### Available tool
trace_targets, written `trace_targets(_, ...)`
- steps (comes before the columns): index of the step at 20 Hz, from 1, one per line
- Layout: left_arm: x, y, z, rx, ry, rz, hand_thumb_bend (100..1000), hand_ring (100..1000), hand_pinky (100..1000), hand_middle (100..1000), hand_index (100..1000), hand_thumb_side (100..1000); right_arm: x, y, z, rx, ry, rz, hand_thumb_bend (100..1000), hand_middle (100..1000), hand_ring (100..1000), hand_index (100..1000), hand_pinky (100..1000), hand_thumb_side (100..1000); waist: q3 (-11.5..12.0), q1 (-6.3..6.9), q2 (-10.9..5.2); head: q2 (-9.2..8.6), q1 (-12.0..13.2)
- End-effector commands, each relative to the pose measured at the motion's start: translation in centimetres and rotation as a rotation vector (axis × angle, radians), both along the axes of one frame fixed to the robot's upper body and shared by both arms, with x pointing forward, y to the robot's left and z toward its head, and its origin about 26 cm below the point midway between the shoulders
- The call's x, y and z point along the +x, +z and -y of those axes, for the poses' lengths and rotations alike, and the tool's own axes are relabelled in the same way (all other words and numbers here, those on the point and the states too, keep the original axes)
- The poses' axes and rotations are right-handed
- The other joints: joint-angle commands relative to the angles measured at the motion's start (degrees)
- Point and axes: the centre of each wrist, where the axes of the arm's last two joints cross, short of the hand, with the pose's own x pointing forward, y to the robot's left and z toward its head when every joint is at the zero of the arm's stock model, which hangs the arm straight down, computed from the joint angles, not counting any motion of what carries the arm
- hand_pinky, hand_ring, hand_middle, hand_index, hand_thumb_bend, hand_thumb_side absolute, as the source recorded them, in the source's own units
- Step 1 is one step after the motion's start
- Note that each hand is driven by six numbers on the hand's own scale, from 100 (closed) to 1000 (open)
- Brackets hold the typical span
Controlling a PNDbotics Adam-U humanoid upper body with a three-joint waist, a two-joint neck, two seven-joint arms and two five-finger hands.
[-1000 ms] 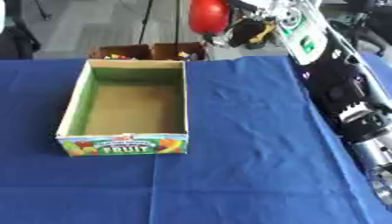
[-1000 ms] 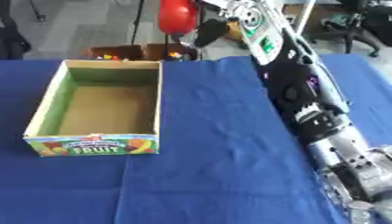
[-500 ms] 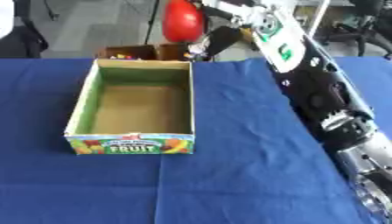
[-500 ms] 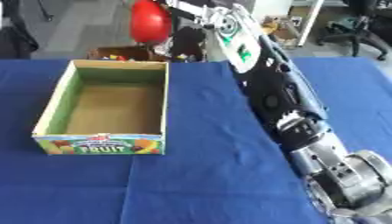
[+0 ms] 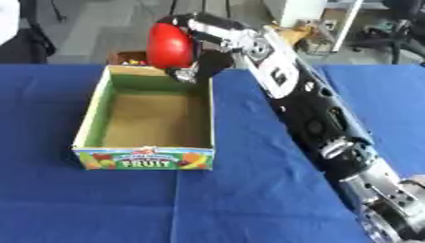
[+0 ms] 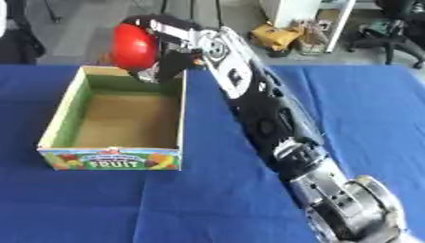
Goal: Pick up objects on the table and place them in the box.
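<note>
My right hand (image 5: 195, 52) is shut on a red round fruit (image 5: 169, 45), held in the air over the far end of the box. The box (image 5: 98, 114) is an open cardboard tray with green inner walls, a brown floor and a FRUIT label on its front; nothing shows inside it. My right arm (image 5: 309, 114) stretches from the lower right corner across the blue table (image 5: 249, 190) to the box's far right corner. The fruit (image 6: 134, 45) covers most of the hand's fingers. My left hand shows in neither view.
Behind the box's far wall, a small brown container (image 5: 129, 58) holds bits of red and yellow. Beyond the table's back edge lie grey floor, a chair (image 6: 383, 33) at the far right and clutter (image 6: 278, 35).
My right arm has swung left with the red fruit, from right of the box to above its far end. The picture has also shifted between frames.
</note>
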Motion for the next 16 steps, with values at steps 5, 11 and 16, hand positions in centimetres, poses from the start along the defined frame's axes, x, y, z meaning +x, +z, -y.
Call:
trace_targets(5, -0.2, 0.8, 0.3, 0.002, -0.017, 0.030, 100, 908, 724, 750, 795, 1000, 0.4, -1.1, -1.3, -0.033, -0.001, -0.026, 100, 391, 508, 585, 516, 349, 0.46, 0.18, -0.63, -0.93, -0.81)
trace_targets(11, -0.2, 0.8, 0.3, 0.002, -0.020, 0.031, 100, 909, 725, 750, 795, 1000, 0.9, -2.8, -1.9, -0.061, -0.024, -0.068, 100, 398, 515, 585, 519, 355, 0.74, 0.11, -0.21, -1.01, -1.15)
trace_targets(16, -0.2, 0.9, 0.4, 0.002, -0.023, 0.032, 100, 909, 724, 750, 795, 1000, 1.4, -4.2, -2.1, -0.105, -0.060, -0.099, 100, 411, 526, 587, 524, 359, 0.89, -0.02, 0.04, -1.13, -1.42)
